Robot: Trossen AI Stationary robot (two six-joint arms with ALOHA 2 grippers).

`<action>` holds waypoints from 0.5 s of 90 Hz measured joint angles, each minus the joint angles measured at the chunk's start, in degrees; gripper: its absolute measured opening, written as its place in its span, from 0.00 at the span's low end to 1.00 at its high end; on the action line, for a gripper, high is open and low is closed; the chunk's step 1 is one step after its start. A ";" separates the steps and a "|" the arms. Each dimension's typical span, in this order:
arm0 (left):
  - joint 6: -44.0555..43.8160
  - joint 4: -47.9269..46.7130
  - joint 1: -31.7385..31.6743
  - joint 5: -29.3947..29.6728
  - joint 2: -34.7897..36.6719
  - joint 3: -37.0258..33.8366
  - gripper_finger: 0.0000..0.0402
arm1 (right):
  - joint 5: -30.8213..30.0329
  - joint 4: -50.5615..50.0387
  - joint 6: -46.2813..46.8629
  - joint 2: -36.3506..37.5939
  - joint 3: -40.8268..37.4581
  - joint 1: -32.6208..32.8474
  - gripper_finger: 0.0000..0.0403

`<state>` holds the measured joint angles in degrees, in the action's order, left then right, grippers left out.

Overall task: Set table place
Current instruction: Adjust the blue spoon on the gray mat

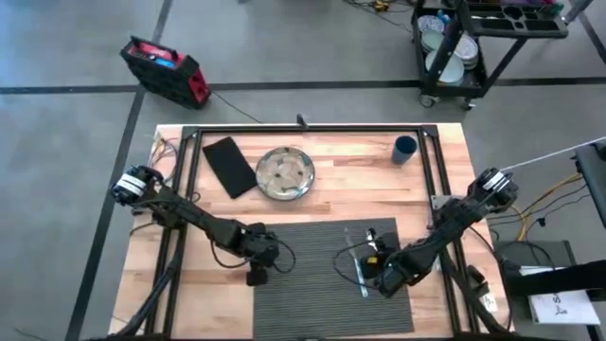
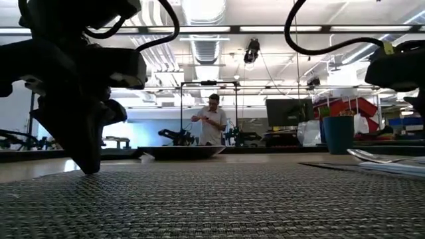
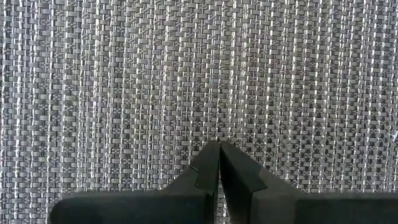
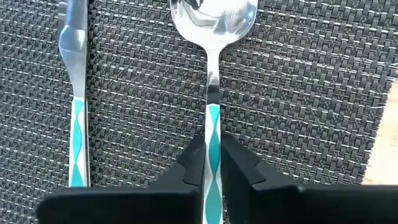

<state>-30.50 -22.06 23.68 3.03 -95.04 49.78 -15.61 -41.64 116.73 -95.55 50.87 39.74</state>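
Woven grey, the place (image 1: 322, 275) lies at the table's (image 1: 360, 180) near edge. My right gripper (image 4: 213, 168) clamps the spoon (image 4: 213, 37) beside the knife; my left gripper (image 3: 219, 168), closed and empty, hangs over the mat. Plate (image 1: 285, 173), napkin (image 1: 230, 166), cup (image 1: 405, 148) remain unplaced

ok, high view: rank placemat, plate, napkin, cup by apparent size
1. Placemat, largest by far.
2. Plate.
3. Napkin, close to the plate in area, so that order is unsure.
4. Cup, smallest.
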 joint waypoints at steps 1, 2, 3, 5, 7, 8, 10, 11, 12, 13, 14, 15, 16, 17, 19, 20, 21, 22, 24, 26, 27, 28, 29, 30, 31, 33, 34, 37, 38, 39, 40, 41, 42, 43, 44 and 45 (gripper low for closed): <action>0.00 0.00 0.00 0.00 0.01 0.00 0.00 | -0.02 -0.45 0.12 0.03 0.21 -0.01 0.02; 0.00 0.00 0.00 0.00 0.02 0.00 0.00 | -0.06 -0.97 0.19 0.07 0.46 -0.03 0.02; 0.00 0.00 0.00 0.00 0.02 0.00 0.00 | -0.16 -1.51 0.21 0.13 0.70 -0.03 0.02; -0.03 0.02 0.00 0.00 0.02 0.00 0.00 | -0.46 -2.64 0.19 0.26 1.22 -0.03 0.02; -0.03 0.02 0.00 0.00 0.04 -0.03 0.00 | -0.68 -3.76 0.14 0.47 1.78 -0.03 0.02; -0.05 0.02 0.00 0.00 0.04 -0.04 0.00 | -0.73 -4.33 0.11 0.61 2.10 -0.03 0.01; -0.05 0.04 0.00 0.00 0.04 -0.05 0.00 | -0.82 -5.38 0.05 0.87 2.75 -0.03 0.01; -0.05 0.04 0.00 0.00 0.04 -0.06 0.00 | -0.89 -5.83 0.02 0.99 3.06 -0.03 0.01; -0.05 0.04 0.00 0.00 0.04 -0.07 0.00 | -0.96 -6.26 0.02 1.12 3.38 -0.03 0.01; -0.05 0.04 0.00 0.00 0.04 -0.07 0.00 | -0.98 -6.68 0.00 1.20 3.68 0.00 0.01; -0.06 0.06 0.00 0.00 0.04 -0.07 0.00 | -0.99 -7.10 0.00 1.26 3.98 0.05 0.01; -0.10 0.07 0.00 0.00 0.04 -0.07 0.00 | -0.96 -7.50 0.01 1.28 4.31 0.10 0.01; -0.15 0.07 0.00 0.00 0.04 -0.07 0.00 | -0.95 -7.91 0.03 1.30 4.60 0.17 0.01; -0.22 0.07 0.00 0.00 0.04 -0.07 0.00 | -0.95 -8.33 0.05 1.32 4.86 0.25 0.01; -0.27 0.07 0.00 0.00 0.06 -0.07 0.00 | -0.94 -9.35 0.31 1.32 5.48 0.43 0.01; -0.31 0.07 0.00 0.00 0.07 -0.07 0.00 | -0.92 -9.83 0.49 1.33 5.76 0.53 0.01; -0.39 0.07 0.00 0.00 0.07 -0.07 0.00 | -0.90 -10.28 0.69 1.36 6.03 0.64 0.01; -0.46 0.08 0.00 0.00 0.07 -0.07 0.00 | -0.87 -10.72 0.89 1.39 6.29 0.76 0.01; -0.51 0.09 0.00 0.00 0.07 -0.09 0.00 | -0.80 -11.46 1.43 1.47 6.81 1.02 0.01; -0.53 0.09 0.00 0.00 0.07 -0.09 0.00 | -0.67 -12.05 2.12 1.56 7.38 1.25 0.01; -0.59 0.10 0.00 0.00 0.07 -0.09 0.00 | -0.55 -12.24 2.45 1.60 7.65 1.38 0.01; -0.64 0.11 0.00 0.00 0.07 -0.09 0.00 | -0.39 -12.33 2.72 1.63 7.88 1.55 0.01; -0.66 0.11 0.00 0.00 0.07 -0.09 0.00 | -0.24 -12.38 3.08 1.66 8.12 1.72 0.01; -0.67 0.11 0.00 0.00 0.07 -0.09 0.00 | -0.10 -12.39 3.51 1.68 8.35 1.89 0.01; -0.70 0.11 0.00 0.00 0.07 -0.09 0.00 | 0.08 -12.49 3.82 1.69 8.54 2.04 0.01; -0.87 0.11 0.00 0.00 0.07 -0.09 0.00 | 0.64 -12.77 4.48 1.69 8.94 2.39 0.01; -0.97 0.11 0.00 0.00 0.07 -0.09 0.00 | 1.02 -12.89 4.91 1.69 9.11 2.58 0.01; -1.15 0.13 0.00 -0.02 0.07 -0.09 0.00 | 2.05 -13.21 5.79 1.69 9.45 3.18 0.01; -1.22 0.14 0.00 -0.02 0.07 -0.09 0.00 | 2.30 -13.27 6.05 1.69 9.51 3.36 0.01; -1.30 0.15 0.00 -0.02 0.07 -0.09 0.00 | 2.58 -13.28 6.43 1.69 9.56 3.57 0.01; -1.38 0.15 0.00 -0.02 0.07 -0.09 0.00 | 2.84 -13.30 6.74 1.69 9.58 3.78 0.01; -1.45 0.15 0.00 -0.01 0.07 -0.09 0.00 | 3.09 -13.34 6.99 1.69 9.60 3.98 0.01; -1.51 0.15 0.00 0.00 0.07 -0.10 0.00 | 3.35 -13.37 7.24 1.69 9.60 4.19 0.01; -1.53 0.17 0.00 0.00 0.07 -0.09 0.00 | 3.62 -13.38 7.54 1.69 9.59 4.38 0.01; -1.53 0.18 0.00 0.00 0.07 -0.10 0.00 | 3.89 -13.38 7.88 1.69 9.58 4.56 0.01; -1.53 0.20 0.00 0.00 0.07 -0.11 0.00 | 4.12 -13.35 8.19 1.69 9.53 4.74 0.01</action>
<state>-32.03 -21.87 23.68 3.03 -94.98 49.67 -11.49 -54.99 124.92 -93.86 60.40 44.48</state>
